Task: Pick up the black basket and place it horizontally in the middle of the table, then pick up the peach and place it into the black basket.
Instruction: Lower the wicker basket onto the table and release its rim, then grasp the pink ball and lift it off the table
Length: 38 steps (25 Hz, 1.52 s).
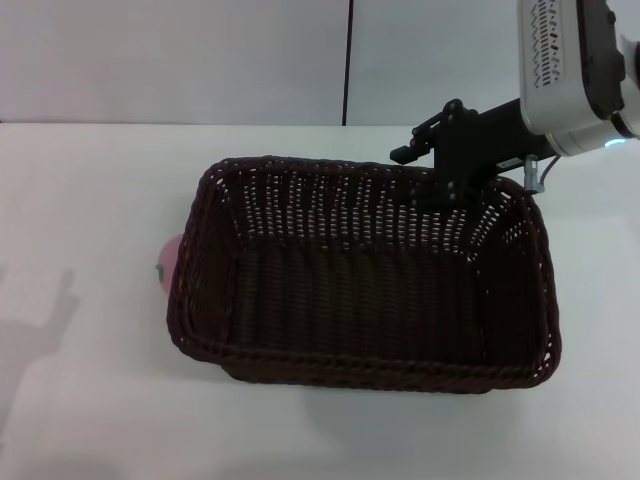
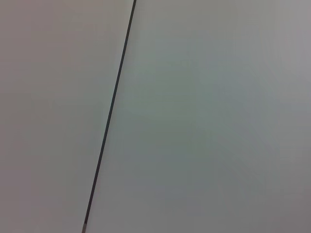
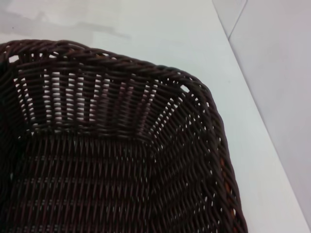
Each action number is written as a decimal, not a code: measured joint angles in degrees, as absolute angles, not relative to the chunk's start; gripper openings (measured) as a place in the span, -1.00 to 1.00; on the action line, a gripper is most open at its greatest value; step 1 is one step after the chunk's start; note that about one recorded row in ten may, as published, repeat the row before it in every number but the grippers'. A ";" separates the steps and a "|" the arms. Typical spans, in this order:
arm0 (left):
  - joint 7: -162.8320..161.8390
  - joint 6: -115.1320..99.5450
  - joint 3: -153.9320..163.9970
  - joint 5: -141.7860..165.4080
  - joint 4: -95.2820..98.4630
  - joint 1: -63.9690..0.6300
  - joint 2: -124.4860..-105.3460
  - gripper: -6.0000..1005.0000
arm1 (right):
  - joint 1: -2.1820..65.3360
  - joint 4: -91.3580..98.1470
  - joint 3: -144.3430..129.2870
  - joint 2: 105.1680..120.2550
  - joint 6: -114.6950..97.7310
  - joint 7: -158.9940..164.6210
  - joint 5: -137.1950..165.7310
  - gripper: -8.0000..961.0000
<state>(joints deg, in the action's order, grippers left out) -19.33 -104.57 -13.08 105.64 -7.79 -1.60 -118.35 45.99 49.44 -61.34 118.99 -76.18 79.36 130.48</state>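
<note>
The black basket (image 1: 360, 290) fills the middle of the white table (image 1: 90, 380), long side across my view. My right gripper (image 1: 452, 188) reaches in from the upper right and is opening above the basket's far rim near its right corner. The right wrist view looks down into the basket's woven inside (image 3: 97, 174) and a rim corner. The peach (image 1: 168, 263) lies on the table right against the basket's left wall, mostly hidden by it. My left gripper is out of view; its wrist view shows only a pale wall with a dark seam (image 2: 111, 111).
A wall with a dark vertical seam (image 1: 348, 60) stands behind the table's far edge. Bare tabletop lies left of and in front of the basket. An arm's shadow (image 1: 40, 320) falls on the table at the left.
</note>
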 joint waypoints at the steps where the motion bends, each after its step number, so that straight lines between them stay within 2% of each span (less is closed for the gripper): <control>1: -19.34 -104.57 -13.08 105.64 -7.79 -1.60 -118.35 0.66 | 45.99 49.44 -61.34 118.99 -76.18 79.36 130.48 -0.33; 2: -19.34 -104.57 -13.08 105.64 -7.79 -1.60 -118.35 0.66 | 45.56 50.03 -61.31 118.99 -76.27 79.37 130.13 -0.33; 7: -19.37 -104.37 -12.56 105.65 -7.40 -2.03 -118.18 0.66 | 40.46 57.54 -60.82 118.97 -78.96 80.08 124.55 0.14; 8: -20.54 -104.59 -9.61 105.72 -5.26 -2.72 -118.06 0.66 | 36.52 62.42 -60.06 118.89 -81.19 80.92 118.64 0.16; 9: -20.54 -104.59 -9.61 105.72 -5.26 -2.72 -118.06 0.66 | 36.52 62.42 -60.06 118.89 -81.19 80.92 118.64 0.18; 10: -22.54 -104.77 -8.15 105.72 -3.25 -3.24 -118.00 0.66 | 32.29 66.18 -58.98 118.85 -82.54 81.55 112.45 0.21; 11: -26.48 -104.84 -5.89 105.72 0.26 -4.16 -117.97 0.66 | 32.29 66.18 -58.98 118.85 -82.54 81.55 112.45 0.23; 12: -26.48 -104.84 -5.89 105.72 0.26 -4.16 -117.97 0.66 | 29.44 67.89 -58.12 118.85 -83.18 81.77 108.29 0.25; 13: -35.66 -104.73 0.57 105.75 9.36 -6.42 -117.96 0.66 | 25.04 69.53 -56.86 118.86 -83.67 81.96 101.43 0.28; 14: -35.66 -104.73 0.57 105.75 9.36 -6.42 -117.96 0.66 | 25.04 69.53 -56.86 118.86 -83.67 81.96 101.43 0.28; 15: -37.72 -104.66 1.98 105.75 11.23 -6.85 -117.95 0.66 | 20.26 69.34 -55.92 118.93 -83.78 82.01 94.31 0.28; 16: -39.78 -104.56 3.58 105.76 13.30 -7.31 -117.95 0.66 | 20.26 69.34 -55.92 118.93 -83.78 82.01 94.31 0.28; 18: -46.08 -103.84 9.40 105.75 20.64 -8.22 -117.94 0.66 | 14.13 65.18 -54.81 119.02 -83.51 80.38 84.55 0.28; 22: -48.90 -102.13 13.65 105.78 24.76 -8.43 -117.95 0.66 | 10.30 53.85 -53.62 119.02 -84.33 75.66 73.09 0.28; 23: -48.90 -102.13 13.65 105.78 24.76 -8.43 -117.95 0.66 | 9.40 44.96 -52.14 118.93 -86.05 71.13 66.66 0.28; 28: -54.82 -97.49 21.45 110.62 31.07 -10.56 -117.95 0.66 | 9.67 28.82 -45.36 118.84 -89.95 62.77 61.18 0.28; 38: -51.83 -88.66 21.10 116.93 25.42 -16.57 -118.53 0.65 | 9.48 24.34 -42.89 118.75 -92.17 61.61 61.17 0.28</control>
